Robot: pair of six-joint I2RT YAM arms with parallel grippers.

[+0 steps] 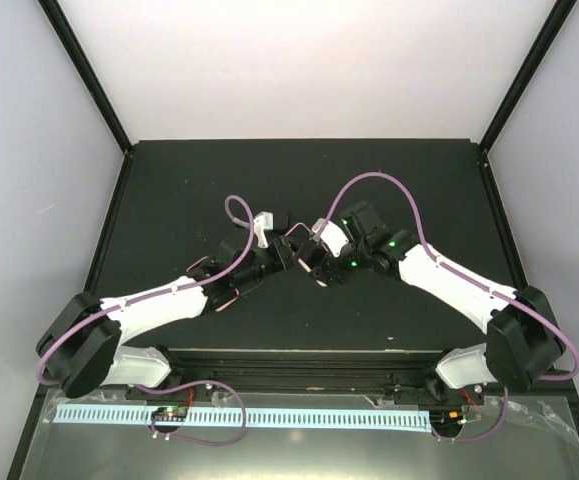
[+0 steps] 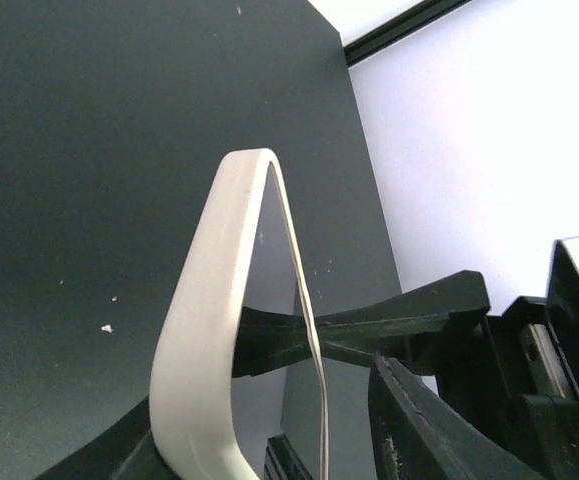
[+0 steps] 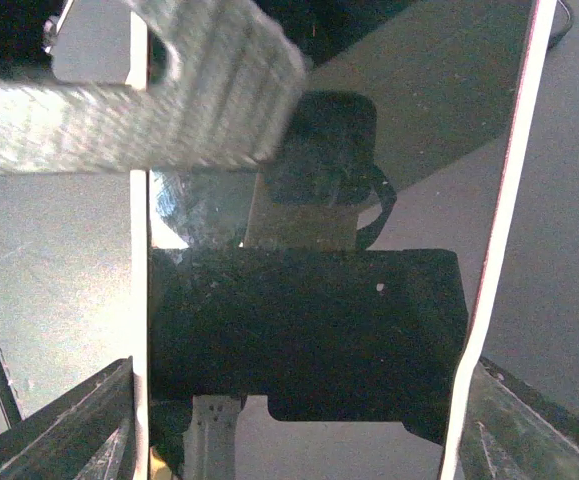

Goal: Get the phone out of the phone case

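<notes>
Both arms meet over the middle of the black table. The phone [image 3: 309,330], dark and glossy, spans my right gripper [image 3: 299,400], which is shut across its width, fingers pressing the white rims [image 3: 139,280] on both sides. The white phone case [image 2: 204,330] stands edge-on between the jaws of my left gripper [image 2: 269,420]. Its left finger touches the thick white band. Its right finger [image 2: 419,420] stands a little off the thin edge [image 2: 307,300], so this gripper is open around the case. From above, the left gripper [image 1: 274,242] and right gripper [image 1: 311,256] nearly touch, with a white corner [image 1: 262,226] showing.
A black bar [image 2: 389,320] crosses behind the case. A pale textured piece [image 3: 139,90], blurred, fills the right wrist view's upper left. The black table [image 1: 169,190] is ringed by white walls and black posts [image 1: 89,75]. A pale slotted strip [image 1: 269,415] runs along the near rail.
</notes>
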